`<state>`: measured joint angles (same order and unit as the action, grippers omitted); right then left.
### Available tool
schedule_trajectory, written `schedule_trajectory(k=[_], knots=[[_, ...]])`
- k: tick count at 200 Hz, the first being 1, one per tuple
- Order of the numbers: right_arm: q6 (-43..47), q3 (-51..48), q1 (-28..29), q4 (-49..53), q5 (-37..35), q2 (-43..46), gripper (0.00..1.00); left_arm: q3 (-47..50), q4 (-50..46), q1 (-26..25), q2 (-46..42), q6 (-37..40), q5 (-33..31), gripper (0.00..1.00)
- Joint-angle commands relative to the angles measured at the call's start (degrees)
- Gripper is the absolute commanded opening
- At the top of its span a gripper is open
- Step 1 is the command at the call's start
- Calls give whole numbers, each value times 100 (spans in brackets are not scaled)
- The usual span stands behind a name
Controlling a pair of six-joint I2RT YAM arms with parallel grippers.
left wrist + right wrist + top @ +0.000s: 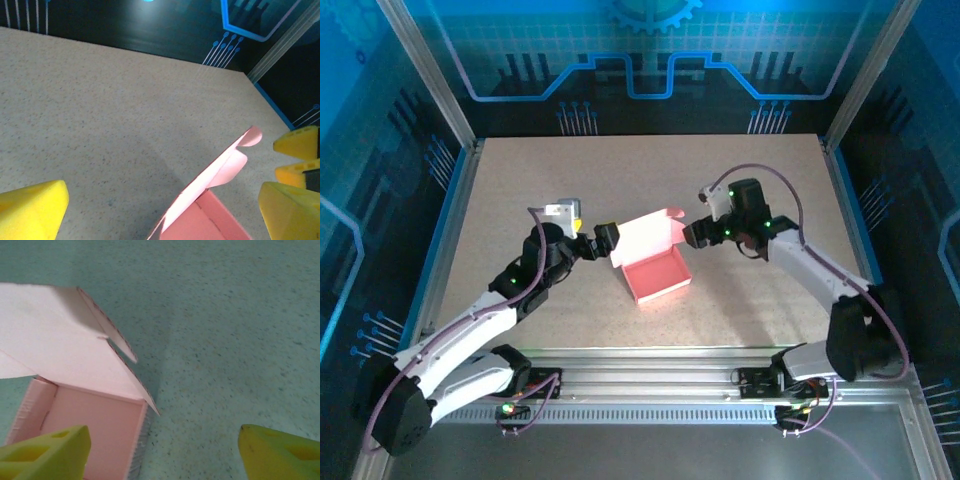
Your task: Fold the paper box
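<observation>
The pink paper box (655,272) sits mid-table as an open tray with its pale lid (645,235) standing up at the back. My left gripper (607,243) is just left of the lid's edge and open; in the left wrist view its yellow fingertips (30,207) spread wide around the box corner (210,217) without touching it. My right gripper (692,233) is at the lid's right end, open. In the right wrist view one fingertip (45,455) hovers over the tray (90,415) and the other over bare table, with the lid (50,340) raised behind.
The speckled table (520,180) has free room all around the box. Raised blue-lit side walls border it, and an aluminium rail (650,385) with both arm bases runs along the near edge. The right gripper's yellow fingers (300,142) show beyond the lid in the left wrist view.
</observation>
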<state>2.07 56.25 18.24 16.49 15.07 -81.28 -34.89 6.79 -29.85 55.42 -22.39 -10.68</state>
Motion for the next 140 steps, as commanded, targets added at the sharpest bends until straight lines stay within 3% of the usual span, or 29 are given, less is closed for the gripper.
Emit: schedule_trajectory(k=[1, 22, 59, 71, 93, 111, 140], knots=[[1319, 472, -84, 352, 1498, -472, 72, -143, -543, 81, -32, -103, 181, 99], [1708, 848, -84, 506, 1631, -880, 57, -201, -730, 89, 51, -186, 287, 99], [1938, 1467, -79, 749, 1492, -1492, 50, -211, -898, 60, 84, -67, 382, 99], [2020, 1626, -54, 876, 1608, -1631, 40, -218, -945, 56, 88, -29, 373, 99], [2163, 1761, 1, 1091, 1712, -1764, 37, -237, -1003, 45, 124, -6, 373, 99], [2249, 1841, 21, 1266, 1786, -1850, 29, -222, -976, 55, 127, -106, 387, 99], [2300, 1923, 22, 1406, 1815, -1946, 29, -193, -977, 62, 127, -447, 322, 99]])
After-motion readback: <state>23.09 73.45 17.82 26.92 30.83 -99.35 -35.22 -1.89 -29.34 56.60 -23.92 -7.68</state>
